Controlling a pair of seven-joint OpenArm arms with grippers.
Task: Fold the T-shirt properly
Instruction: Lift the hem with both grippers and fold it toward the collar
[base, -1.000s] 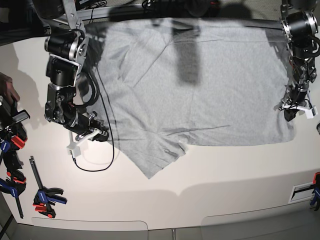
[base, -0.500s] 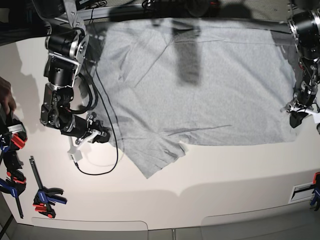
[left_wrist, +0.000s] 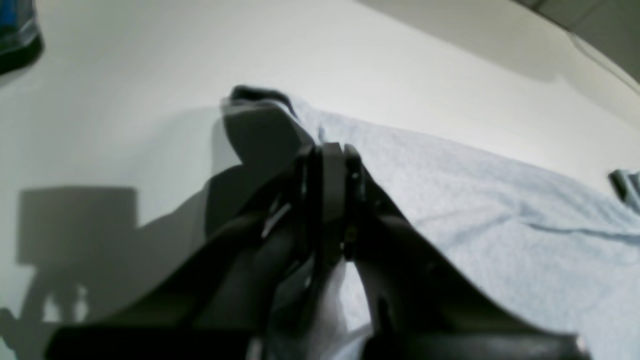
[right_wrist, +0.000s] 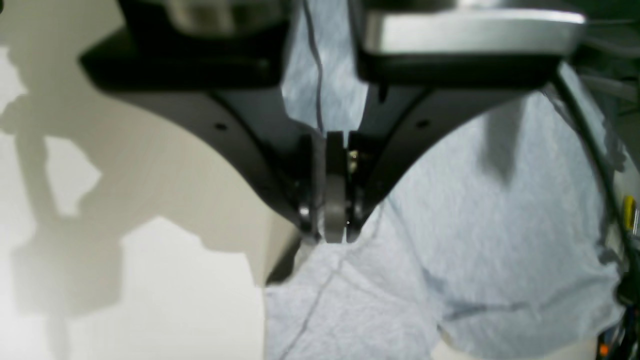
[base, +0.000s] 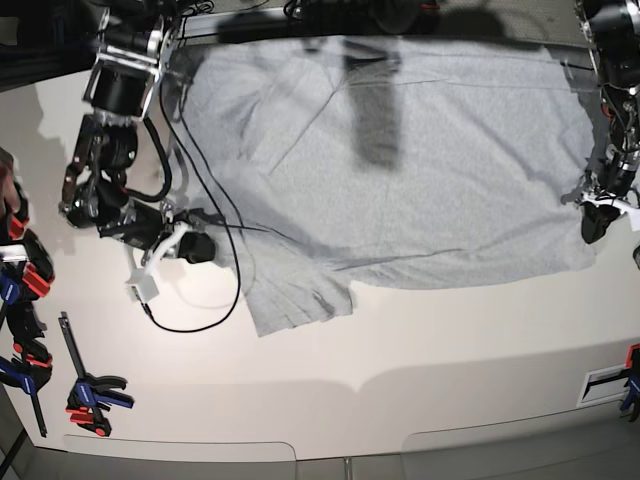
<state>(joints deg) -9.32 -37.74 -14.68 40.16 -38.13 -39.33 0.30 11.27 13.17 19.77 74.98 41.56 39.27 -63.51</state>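
Observation:
The light grey T-shirt (base: 420, 170) lies spread plain side up across the back of the white table (base: 420, 340). Its lower left sleeve (base: 295, 300) is bunched in pleats. My right gripper (base: 200, 246), at the shirt's left edge, is shut on the fabric. In the right wrist view the jaws (right_wrist: 334, 230) are closed, with the cloth (right_wrist: 475, 240) starting at their tips. My left gripper (base: 590, 228) is shut on the shirt's right edge. In the left wrist view (left_wrist: 327, 155) a flap of cloth (left_wrist: 260, 125) folds up over its tips.
Several orange-and-blue clamps (base: 85, 395) lie at the table's left edge, and another clamp (base: 630, 385) is at the right. A black cable (base: 200, 318) hangs in a loop from my right gripper. A white label (base: 603, 382) sits front right.
My right gripper moved up and left, dragging the shirt's left edge; the pointed sleeve shifted left and bunched up. My left gripper moved slightly up at the shirt's right edge.

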